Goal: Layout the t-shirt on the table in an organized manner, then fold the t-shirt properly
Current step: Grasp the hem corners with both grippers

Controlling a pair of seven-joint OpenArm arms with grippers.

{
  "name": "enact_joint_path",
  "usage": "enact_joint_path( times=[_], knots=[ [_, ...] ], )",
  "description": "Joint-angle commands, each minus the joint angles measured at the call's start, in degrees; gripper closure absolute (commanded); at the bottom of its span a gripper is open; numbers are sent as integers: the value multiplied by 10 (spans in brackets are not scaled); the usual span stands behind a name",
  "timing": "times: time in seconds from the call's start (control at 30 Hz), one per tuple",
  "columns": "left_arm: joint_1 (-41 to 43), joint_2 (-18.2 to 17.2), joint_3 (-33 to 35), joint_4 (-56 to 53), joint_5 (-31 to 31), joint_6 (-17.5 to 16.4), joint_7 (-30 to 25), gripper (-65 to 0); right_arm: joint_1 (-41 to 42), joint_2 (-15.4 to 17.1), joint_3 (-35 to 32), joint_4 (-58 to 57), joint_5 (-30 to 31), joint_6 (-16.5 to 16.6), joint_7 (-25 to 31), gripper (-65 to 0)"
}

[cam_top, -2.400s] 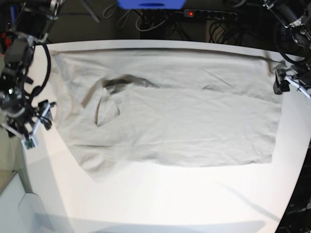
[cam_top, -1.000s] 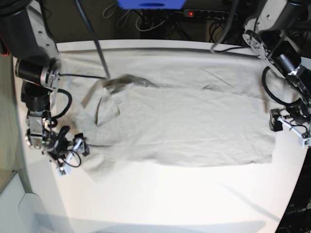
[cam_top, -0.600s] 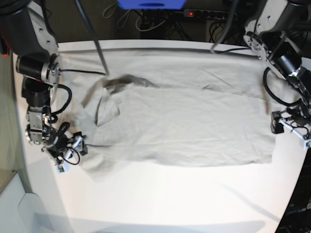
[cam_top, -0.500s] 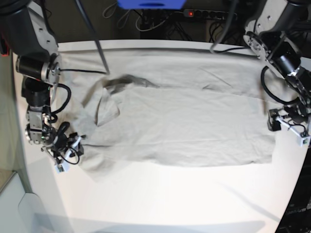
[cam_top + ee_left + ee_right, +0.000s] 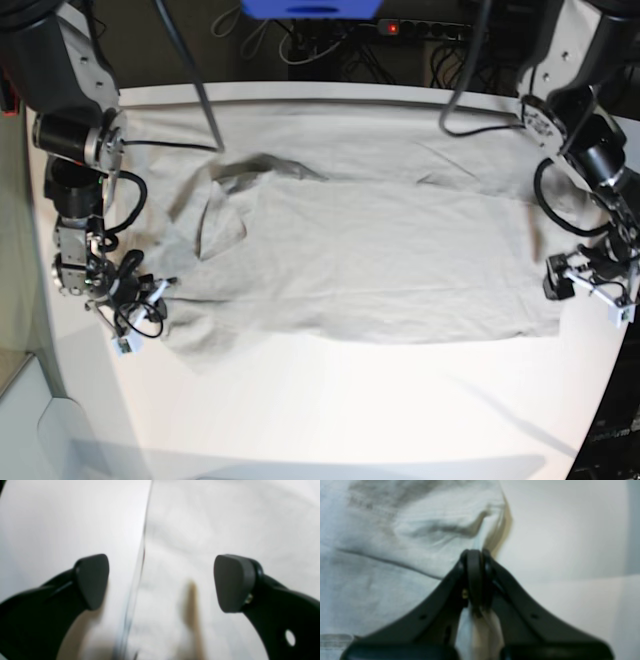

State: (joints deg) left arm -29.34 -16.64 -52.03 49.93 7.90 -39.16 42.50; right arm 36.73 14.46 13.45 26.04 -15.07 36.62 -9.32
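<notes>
The beige t-shirt (image 5: pixel 360 240) lies spread across the white table (image 5: pixel 350 410), with a rumpled fold near its neck (image 5: pixel 240 175). On the left of the base view my right gripper (image 5: pixel 145 300) is shut on the shirt's sleeve edge. In the right wrist view the black fingers (image 5: pixel 475 565) pinch a tuck of the t-shirt (image 5: pixel 395 542), beside bare table (image 5: pixel 570 542). On the right my left gripper (image 5: pixel 578 285) stands open low over the hem corner. The left wrist view shows this gripper (image 5: pixel 162 582) straddling the edge of the t-shirt (image 5: pixel 225 517), with table (image 5: pixel 62 517) on one side.
A power strip (image 5: pixel 430 30) with a red light, cables and a blue object (image 5: pixel 310 8) sit behind the table's far edge. The table's edge curves round at the right (image 5: pixel 610 380). A white surface (image 5: pixel 45 430) lies beyond the front left corner.
My right gripper has closed on the sleeve edge. The left arm has slid toward the front along the shirt's right hem, jaws still wide.
</notes>
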Motion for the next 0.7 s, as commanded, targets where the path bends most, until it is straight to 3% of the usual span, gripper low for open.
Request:
enact_joint_path(
  times=[0.0, 0.17, 0.3, 0.43, 0.57, 0.67],
  knots=[
    [-22, -12, 0, 0, 0, 16, -20, -650, 6, 4, 0, 2, -12, -6, -22, -8],
    [-53, -18, 3, -64, 5, 50, -63, -650, 1, 4, 0, 4, -12, -6, -22, -8],
    [-82, -41, 72, -157, 10, 67, -114, -650, 0, 3, 0, 4, -12, -6, -22, -8],
    [-103, -49, 130, -217, 8, 109, -166, -650, 0, 3, 0, 4, -12, -6, -22, -8],
    [-111, -48, 137, -234, 7, 157, -193, -650, 0, 4, 0, 4, -12, -6, -22, -8],
    [-121, -49, 137, -270, 7, 173, -216, -650, 0, 3, 0, 4, -12, -6, -22, -8]
  ],
)
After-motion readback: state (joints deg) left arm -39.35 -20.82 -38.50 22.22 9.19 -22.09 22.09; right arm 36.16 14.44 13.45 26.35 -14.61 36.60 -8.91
